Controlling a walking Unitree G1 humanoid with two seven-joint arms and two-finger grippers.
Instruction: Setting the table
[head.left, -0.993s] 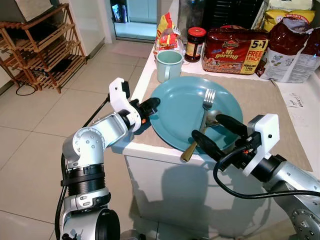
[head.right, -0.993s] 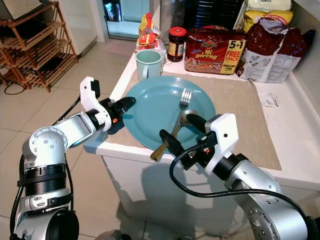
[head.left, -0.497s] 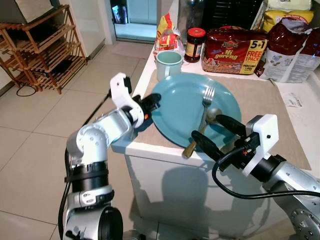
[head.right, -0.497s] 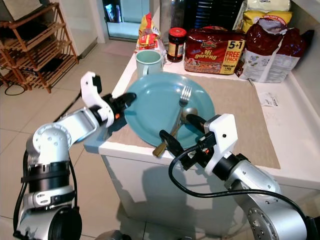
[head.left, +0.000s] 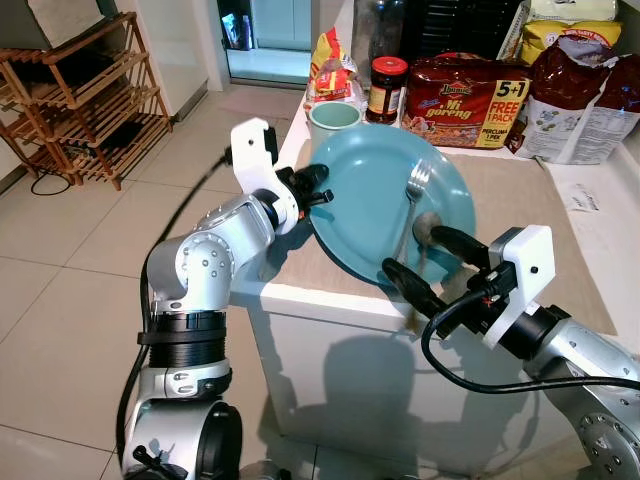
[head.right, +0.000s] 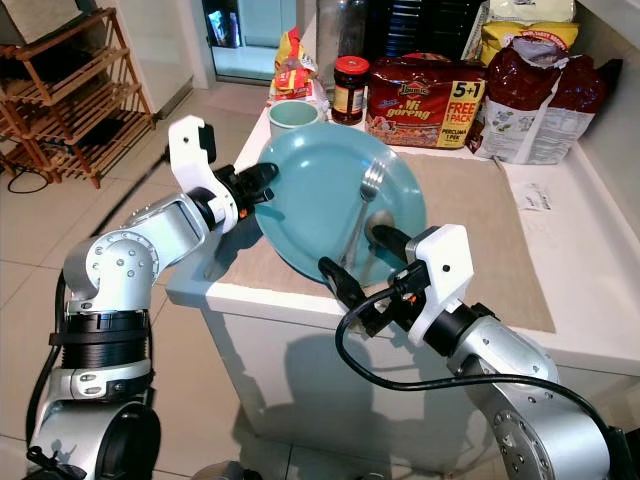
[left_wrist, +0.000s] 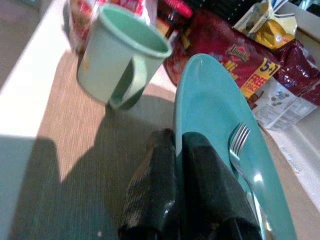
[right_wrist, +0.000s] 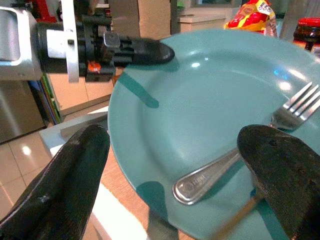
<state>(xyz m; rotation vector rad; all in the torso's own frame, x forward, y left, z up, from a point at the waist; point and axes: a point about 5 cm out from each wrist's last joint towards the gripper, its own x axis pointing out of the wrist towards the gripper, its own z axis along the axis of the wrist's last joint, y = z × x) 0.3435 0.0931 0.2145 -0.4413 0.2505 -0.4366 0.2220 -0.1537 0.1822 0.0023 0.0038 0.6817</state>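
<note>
Two black fingers of the left gripper (left_wrist: 179, 145) pinch the rim of the teal plate (head.left: 370, 190), tipping it up off the placemat (head.left: 520, 215) near the counter's front edge. Right gripper (head.left: 420, 262) waits spread wide at the low rim. Stiff, glossy and breakable, I'd guess; the fork (head.left: 410, 205) and spoon (head.left: 425, 235) could slide off. A second hold opposite looks wise.
</note>
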